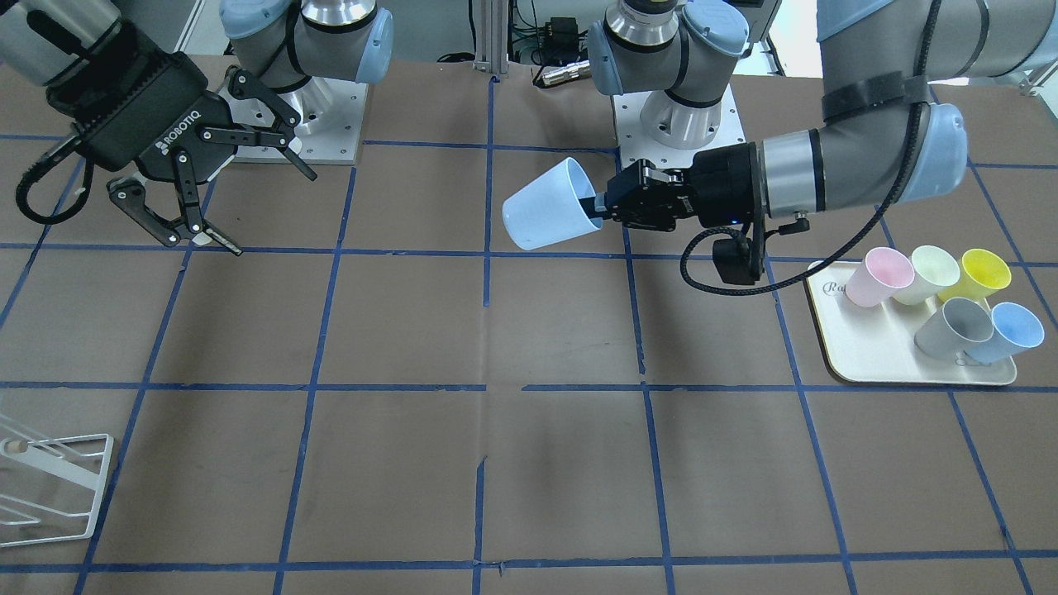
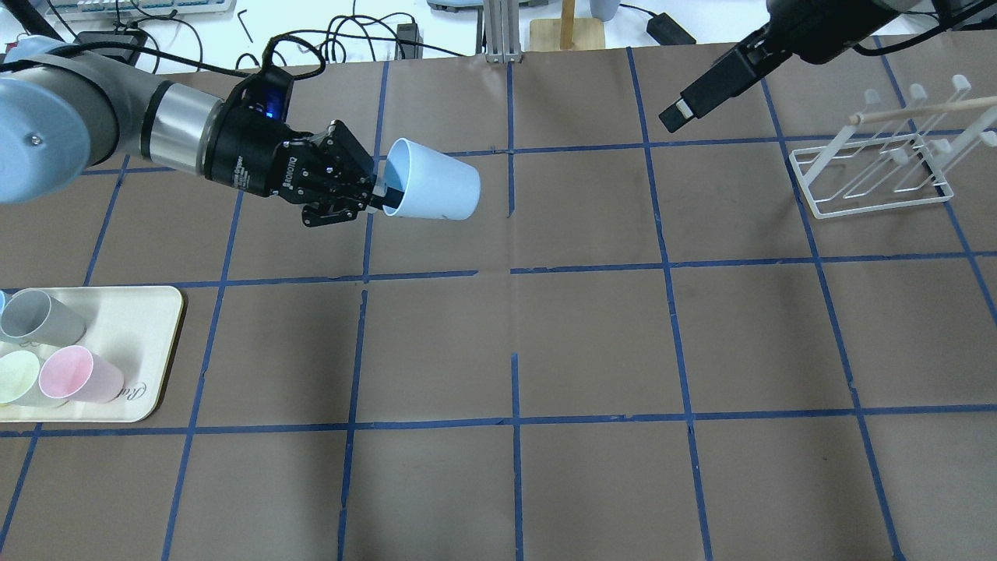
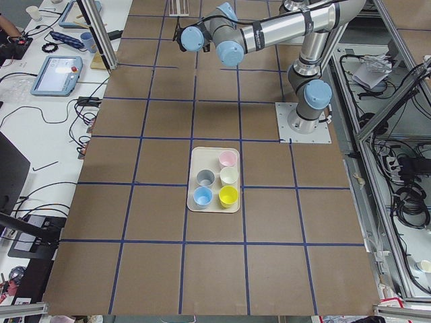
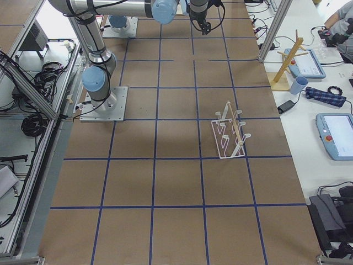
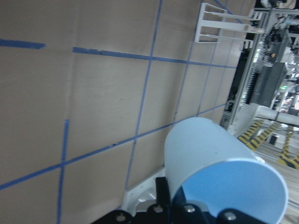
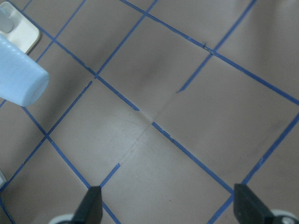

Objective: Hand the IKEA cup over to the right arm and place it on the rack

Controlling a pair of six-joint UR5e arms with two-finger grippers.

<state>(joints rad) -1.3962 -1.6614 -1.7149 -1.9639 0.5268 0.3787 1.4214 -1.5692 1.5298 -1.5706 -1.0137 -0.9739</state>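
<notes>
We count six cups. One pale blue cup [image 1: 545,211] lies sideways in the air above the table [image 1: 529,463], clamped at its rim by the left gripper [image 1: 599,211]. Five stand on one tray [image 1: 876,368]: pink [image 1: 880,277], cream [image 1: 926,273], yellow [image 1: 979,273], grey [image 1: 955,326], blue [image 1: 1004,330]. There is one rack [image 2: 872,167]. The right gripper [image 1: 273,213], marked ROBOTIQ, has its jaws spread. The tray's script begins "Ra".
</notes>
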